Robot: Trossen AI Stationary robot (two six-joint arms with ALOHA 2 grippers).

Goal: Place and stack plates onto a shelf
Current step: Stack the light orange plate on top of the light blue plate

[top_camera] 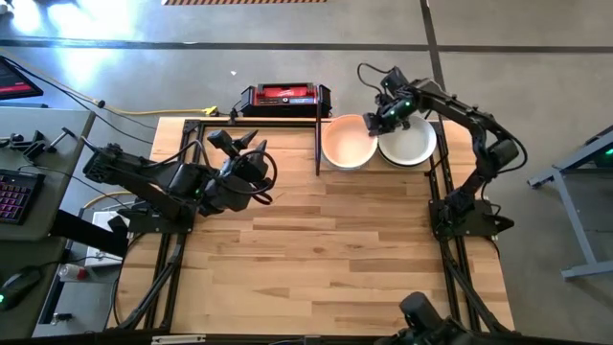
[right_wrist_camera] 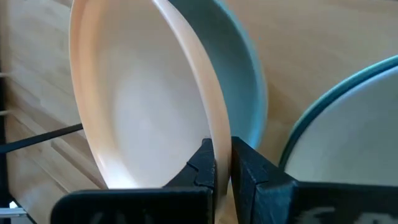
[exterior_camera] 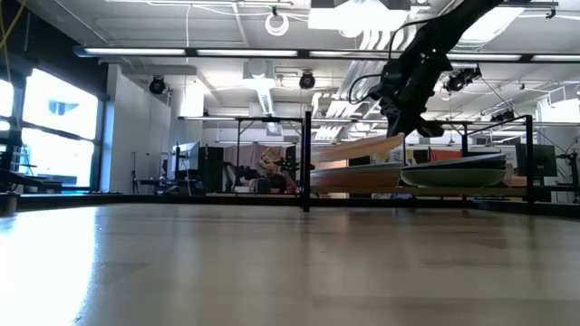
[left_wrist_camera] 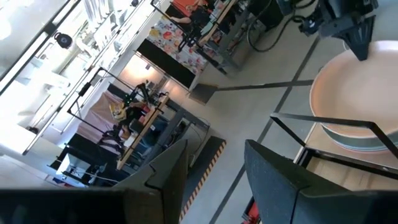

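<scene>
My right gripper [top_camera: 375, 123] is at the table's far right, shut on a pinkish-cream plate [top_camera: 348, 142] over the shelf [top_camera: 278, 129], just right of its upright divider [exterior_camera: 306, 158]. The plate [exterior_camera: 358, 148] is tilted above a small stack of plates [exterior_camera: 355, 176]; a pale green one [right_wrist_camera: 244, 74] shows right under it. A second stack with a whitish plate on top [top_camera: 409, 144] sits on the shelf beside it, toward the right. My left gripper [top_camera: 239, 146] hangs open, raised over the table's left half, pointing level with nothing between its fingers [left_wrist_camera: 168, 174]. My right gripper pinches the plate's rim [right_wrist_camera: 219, 134] between its two fingers, one on the inner face and one on the underside. It is on the plate's right side, and the fingers slant down from the far right. The plate tilts, held side up and opposite edge [exterior_camera: 317, 160] low over the stack; I cannot tell whether that edge touches.
A red-and-black box [top_camera: 285, 96] stands just behind the table's far edge. The shelf's black rods [top_camera: 441, 163] frame the right stack. The wide wooden tabletop [top_camera: 326, 259] lies toward the near edge. A desk with a keyboard [top_camera: 14, 196] is off to the left.
</scene>
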